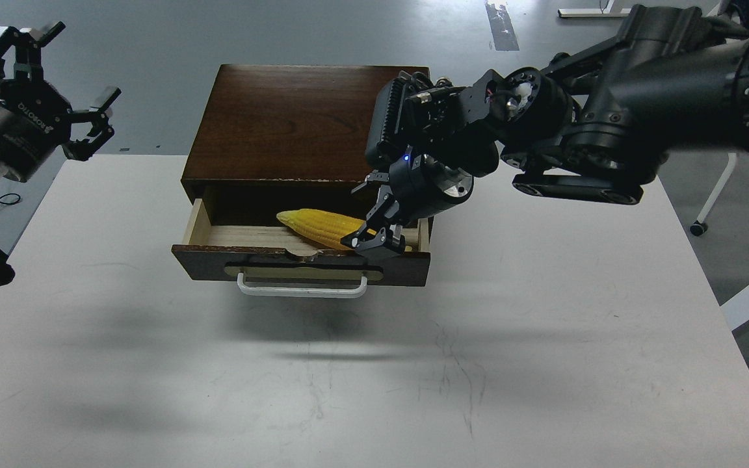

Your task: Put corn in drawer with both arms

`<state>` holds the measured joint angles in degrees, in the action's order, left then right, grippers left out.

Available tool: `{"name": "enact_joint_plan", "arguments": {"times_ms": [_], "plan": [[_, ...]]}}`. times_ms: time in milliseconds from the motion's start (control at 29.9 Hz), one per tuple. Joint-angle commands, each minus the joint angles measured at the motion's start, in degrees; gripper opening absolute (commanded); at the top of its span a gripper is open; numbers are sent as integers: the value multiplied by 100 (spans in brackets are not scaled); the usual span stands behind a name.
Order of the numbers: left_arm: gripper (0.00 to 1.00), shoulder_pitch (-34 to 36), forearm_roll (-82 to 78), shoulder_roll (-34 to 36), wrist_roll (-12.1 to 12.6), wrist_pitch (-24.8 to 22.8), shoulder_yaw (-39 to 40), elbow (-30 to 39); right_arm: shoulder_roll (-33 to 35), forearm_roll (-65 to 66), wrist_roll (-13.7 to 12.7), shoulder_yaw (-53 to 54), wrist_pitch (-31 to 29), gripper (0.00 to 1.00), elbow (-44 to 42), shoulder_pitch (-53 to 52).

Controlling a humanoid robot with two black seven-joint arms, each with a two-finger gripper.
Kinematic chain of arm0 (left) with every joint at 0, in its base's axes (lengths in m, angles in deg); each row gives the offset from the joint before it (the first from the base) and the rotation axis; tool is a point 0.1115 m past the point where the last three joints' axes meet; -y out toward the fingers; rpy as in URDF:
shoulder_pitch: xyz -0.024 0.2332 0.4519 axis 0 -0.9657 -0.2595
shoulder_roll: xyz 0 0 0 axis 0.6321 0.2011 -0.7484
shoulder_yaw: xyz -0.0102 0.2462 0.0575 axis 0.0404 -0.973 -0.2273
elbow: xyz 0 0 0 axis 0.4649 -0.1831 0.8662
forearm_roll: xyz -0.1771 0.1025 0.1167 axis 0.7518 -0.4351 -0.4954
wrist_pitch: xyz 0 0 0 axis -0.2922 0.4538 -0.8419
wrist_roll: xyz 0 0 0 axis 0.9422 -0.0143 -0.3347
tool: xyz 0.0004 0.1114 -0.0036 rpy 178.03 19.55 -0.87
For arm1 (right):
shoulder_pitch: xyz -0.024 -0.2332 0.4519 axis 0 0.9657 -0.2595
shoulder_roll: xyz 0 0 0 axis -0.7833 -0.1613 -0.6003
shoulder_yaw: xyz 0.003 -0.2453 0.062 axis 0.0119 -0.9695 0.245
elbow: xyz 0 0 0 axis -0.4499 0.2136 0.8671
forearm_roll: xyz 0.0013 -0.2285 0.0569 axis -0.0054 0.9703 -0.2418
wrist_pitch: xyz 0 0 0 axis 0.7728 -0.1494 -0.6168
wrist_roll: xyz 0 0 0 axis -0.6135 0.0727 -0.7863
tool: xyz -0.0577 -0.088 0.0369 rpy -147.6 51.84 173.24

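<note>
White table [543, 364] carries the box at its far edge, drawer [218, 257] pulled open. Right tool [378, 235] has let go of the corn [316, 224] down inside it. Left tool [56, 78] hangs wide and empty at the far left corner; closing the drawer looks left.

corn [317, 225] bright yellow, just left of right gripper's black fingers [374, 238]. drawer [302, 261] dark brown front, brass plate, white handle [303, 288], pale wood inside. table [374, 377] white-grey, faint scuffs.
</note>
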<state>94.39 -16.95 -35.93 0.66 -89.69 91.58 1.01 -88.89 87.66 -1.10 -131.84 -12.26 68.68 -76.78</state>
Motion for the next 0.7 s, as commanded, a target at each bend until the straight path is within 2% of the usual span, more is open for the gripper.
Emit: {"name": "enact_joint_plan", "arguments": {"times_ms": [0, 100, 301, 401, 569, 669], "plan": [[98, 0, 0, -10, 0, 0, 0, 0, -1, -507, -1, 201, 20, 76, 29, -220], [99, 0, 0, -10, 0, 0, 0, 0, -1, -763, -1, 456, 20, 82, 29, -282], [99, 0, 9, -54, 0, 0, 8, -9, 1192, -1762, -1, 1062, -15, 94, -23, -274], [99, 0, 9, -80, 0, 0, 8, -9, 1658, -2499, -1, 1255, -15, 95, -23, -178], [99, 0, 9, -124, 0, 0, 8, -9, 2511, -4154, -1, 1879, 47, 95, -41, 542], [98, 0, 9, -151, 0, 0, 8, -18, 3134, -5049, -1, 2720, 90, 96, -50, 1524]]}}
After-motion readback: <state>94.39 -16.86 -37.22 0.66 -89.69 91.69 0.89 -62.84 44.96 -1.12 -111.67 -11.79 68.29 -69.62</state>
